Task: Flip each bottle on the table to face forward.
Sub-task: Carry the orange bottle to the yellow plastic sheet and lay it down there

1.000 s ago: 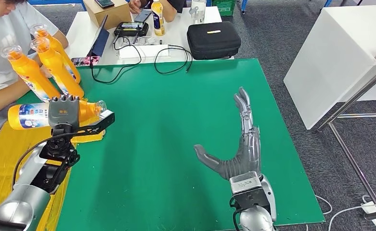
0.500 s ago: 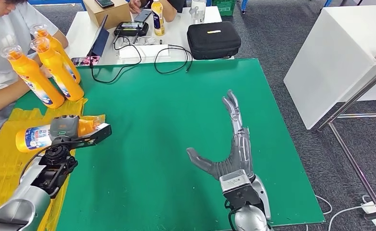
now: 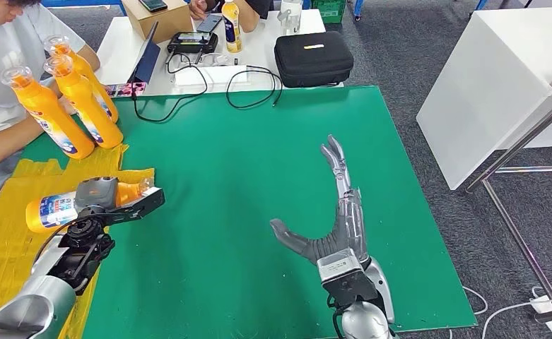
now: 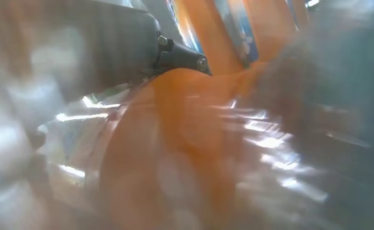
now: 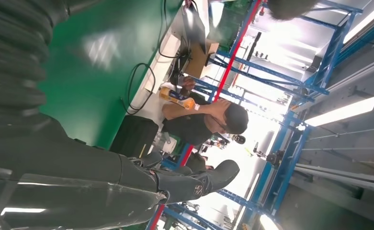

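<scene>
The left robot hand point(image 3: 97, 193) grips an orange bottle point(image 3: 55, 209) on its side, low over the yellow sheet point(image 3: 4, 240) at the near-left of the green worktop point(image 3: 244, 183), cap toward the right. Up close, the left wrist view is a blur of orange plastic against grey cover. The right robot hand point(image 3: 336, 212) hovers over the worktop's middle, fingers spread, holding nothing. Three more bottles point(image 3: 75, 99) stand upright at the far left beside a seated person point(image 3: 4, 70). This looks like the set-down of the turned bottle; next calls for settling it on the sheet, label showing, then loosening the fingers without rolling it.
</scene>
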`<action>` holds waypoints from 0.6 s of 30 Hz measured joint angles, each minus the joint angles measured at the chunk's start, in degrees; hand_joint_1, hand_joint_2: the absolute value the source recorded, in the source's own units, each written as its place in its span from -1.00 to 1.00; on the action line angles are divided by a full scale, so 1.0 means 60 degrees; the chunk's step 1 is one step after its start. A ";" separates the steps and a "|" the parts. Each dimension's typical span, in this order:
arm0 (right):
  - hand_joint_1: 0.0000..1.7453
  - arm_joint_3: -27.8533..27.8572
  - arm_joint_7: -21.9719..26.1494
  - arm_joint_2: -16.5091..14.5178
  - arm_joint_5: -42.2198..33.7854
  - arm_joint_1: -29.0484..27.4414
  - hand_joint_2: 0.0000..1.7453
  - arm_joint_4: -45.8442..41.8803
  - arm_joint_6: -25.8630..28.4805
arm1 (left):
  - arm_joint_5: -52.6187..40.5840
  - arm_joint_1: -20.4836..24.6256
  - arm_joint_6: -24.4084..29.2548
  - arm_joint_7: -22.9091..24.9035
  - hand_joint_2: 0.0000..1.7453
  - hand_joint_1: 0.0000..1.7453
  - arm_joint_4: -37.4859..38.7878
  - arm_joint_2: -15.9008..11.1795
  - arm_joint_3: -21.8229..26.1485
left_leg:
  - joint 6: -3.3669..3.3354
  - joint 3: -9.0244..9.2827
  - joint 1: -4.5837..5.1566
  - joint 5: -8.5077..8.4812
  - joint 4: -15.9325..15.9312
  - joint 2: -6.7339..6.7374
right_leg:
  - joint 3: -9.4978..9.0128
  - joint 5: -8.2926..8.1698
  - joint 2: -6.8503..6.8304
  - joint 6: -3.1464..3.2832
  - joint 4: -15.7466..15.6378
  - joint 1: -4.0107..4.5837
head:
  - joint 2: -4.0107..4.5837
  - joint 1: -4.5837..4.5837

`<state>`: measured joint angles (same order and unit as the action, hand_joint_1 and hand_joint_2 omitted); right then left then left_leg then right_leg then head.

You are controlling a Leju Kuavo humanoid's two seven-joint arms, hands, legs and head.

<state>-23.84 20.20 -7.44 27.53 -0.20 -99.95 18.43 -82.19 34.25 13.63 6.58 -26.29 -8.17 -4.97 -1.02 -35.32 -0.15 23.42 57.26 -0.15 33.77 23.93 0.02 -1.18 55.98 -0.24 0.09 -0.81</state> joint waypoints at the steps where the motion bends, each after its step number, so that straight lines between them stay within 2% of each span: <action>1: -1.00 -0.0005 -0.0018 0.0001 0.0001 0.0000 1.00 0.0014 -0.0005 | 0.0055 -0.0011 0.0000 -0.0028 1.00 0.04 0.0026 0.0018 0.0047 | 0.0000 0.0000 0.0000 0.0000 0.0000 0.0000 | 0.0000 0.0000 0.0000 0.0000 0.0000 0.0000 | 0.0000 0.0000; 3: -1.00 -0.0021 -0.0044 0.0002 0.0000 0.0012 1.00 0.0048 -0.0015 | 0.0148 -0.0028 0.0014 -0.0046 1.00 -0.92 0.0079 0.0060 0.0135 | 0.0000 0.0000 0.0000 0.0000 -0.0001 -0.0001 | -0.0002 0.0000 0.0000 0.0000 0.0000 0.0000 | 0.0000 0.0000; 4: -1.00 -0.0035 -0.0049 0.0002 -0.0001 0.0025 1.00 0.0070 -0.0016 | 0.0188 -0.0031 0.0032 -0.0040 1.00 -1.00 0.0110 0.0079 0.0181 | 0.0000 0.0001 0.0001 0.0000 -0.0001 -0.0002 | -0.0004 0.0000 -0.0001 0.0000 0.0000 0.0000 | 0.0000 -0.0001; 18: -1.00 -0.0148 -0.0170 0.0002 -0.0046 0.0206 1.00 0.0290 -0.0041 | 0.0573 -0.0060 0.0209 -0.0200 1.00 -1.00 0.0342 0.0266 0.0822 | 0.0001 0.0020 0.0001 -0.0001 -0.0002 -0.0004 | -0.0026 0.0000 -0.0004 0.0000 0.0000 0.0000 | 0.0000 0.0000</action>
<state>-24.73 19.18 -7.43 27.26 1.04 -98.21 18.18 -78.75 33.89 14.88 5.38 -24.24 -6.58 -0.04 -1.01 -35.20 -0.15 23.41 57.25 -0.18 33.61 23.93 0.00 -1.18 55.98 -0.24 0.09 -0.81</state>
